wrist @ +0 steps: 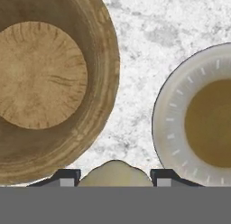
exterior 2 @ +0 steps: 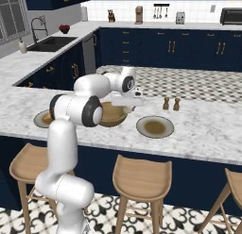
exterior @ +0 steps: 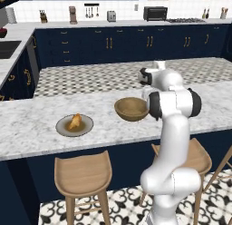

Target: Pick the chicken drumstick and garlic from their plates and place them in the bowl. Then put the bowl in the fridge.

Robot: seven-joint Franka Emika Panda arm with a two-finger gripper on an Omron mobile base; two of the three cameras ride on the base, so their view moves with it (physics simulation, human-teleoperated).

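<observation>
The white marble surface (exterior: 31,129) carries a deep light-brown wooden bowl (wrist: 45,83), empty. At the bowl's 3 o'clock in the hand view sits a bare grey-rimmed round plate (wrist: 169,114); a second like plate (exterior: 60,127) holds the golden-orange chicken drumstick (exterior: 75,122). The pincer (wrist: 115,175) is clamped on the pale rounded garlic (wrist: 115,173), above the gap between bowl and bare plate.

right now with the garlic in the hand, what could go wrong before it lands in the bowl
The garlic sits between the fingertips of the hand over bare counter, between the bowl and the empty plate. Released here, it would likely miss the bowl and roll on the marble. In the right base view the hand hangs close by the bowl's rim, so a low sideways move might nudge the bowl.
</observation>
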